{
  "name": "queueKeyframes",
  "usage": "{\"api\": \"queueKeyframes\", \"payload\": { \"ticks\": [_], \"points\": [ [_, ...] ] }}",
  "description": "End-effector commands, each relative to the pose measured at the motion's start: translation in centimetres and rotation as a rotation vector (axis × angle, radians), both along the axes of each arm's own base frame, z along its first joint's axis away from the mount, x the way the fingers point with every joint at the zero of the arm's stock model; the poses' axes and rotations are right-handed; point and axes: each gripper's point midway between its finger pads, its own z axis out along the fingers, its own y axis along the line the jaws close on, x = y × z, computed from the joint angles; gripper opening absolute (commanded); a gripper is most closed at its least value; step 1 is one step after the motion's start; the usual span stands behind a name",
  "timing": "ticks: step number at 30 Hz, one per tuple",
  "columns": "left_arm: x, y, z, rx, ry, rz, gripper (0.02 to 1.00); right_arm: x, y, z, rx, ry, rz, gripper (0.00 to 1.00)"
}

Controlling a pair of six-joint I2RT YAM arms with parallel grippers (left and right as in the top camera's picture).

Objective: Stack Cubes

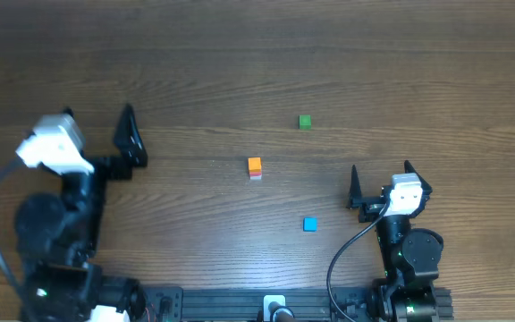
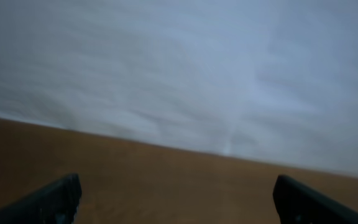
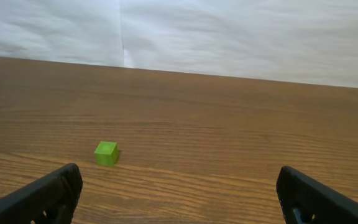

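Orange cube [image 1: 255,164] is sitting on a pale cube [image 1: 255,176] mid-table. Green cube [image 1: 305,122] is lying far-right, blue cube [image 1: 309,224] near-right. Left gripper [image 2: 176,200] and right gripper [image 3: 179,196] are hanging released, empty. Advice: be centring on blue, gripping its flat faces squarely.

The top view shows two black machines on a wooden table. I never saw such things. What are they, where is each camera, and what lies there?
They are two robot arms, each with a two-finger gripper. One camera looks down from above; the other two sit on the wrists, so the dark shapes at their lower edge are fingers. The left gripper and the right gripper are open and hold nothing. On the table lie a green cube, a blue cube, and an orange cube that seems to rest on a paler cube.
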Motion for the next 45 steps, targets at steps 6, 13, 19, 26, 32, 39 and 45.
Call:
{"api": "queueKeyframes", "payload": {
  "ticks": [6,13,19,26,32,39,45],
  "points": [
    [-1.8,2.3,-10.2,0.109,-0.002,0.038,0.998,0.0,0.0,-0.2,0.004,-0.002,0.002,0.993],
    [-2.4,2.6,-13.4,0.109,-0.015,0.044,0.998,0.0,0.0,-0.2,0.004,-0.002,0.002,0.991],
    [-2.4,2.2,-15.7,0.106,0.015,0.02,0.998,0.0,0.0,-0.2,0.004,-0.002,0.002,0.993],
    [-2.4,1.2,-16.6,0.106,0.048,-0.017,0.998,0.0,0.0,-0.2,0.004,-0.002,0.002,0.993],
    [-2.4,0.9,-16.6,0.107,0.048,-0.029,1.0,0.0,0.0,-0.2,0.004,-0.002,0.002,0.991],
    [-2.5,0.4,-16.5,0.107,0.046,-0.052,0.998,0.0,0.0,-0.2,0.004,-0.002,0.002,0.991],
    [-2.5,0.1,-16.5,0.107,0.045,-0.063,0.998,0.0,0.0,-0.2,0.004,-0.002,0.002,0.991]
  ]
}}
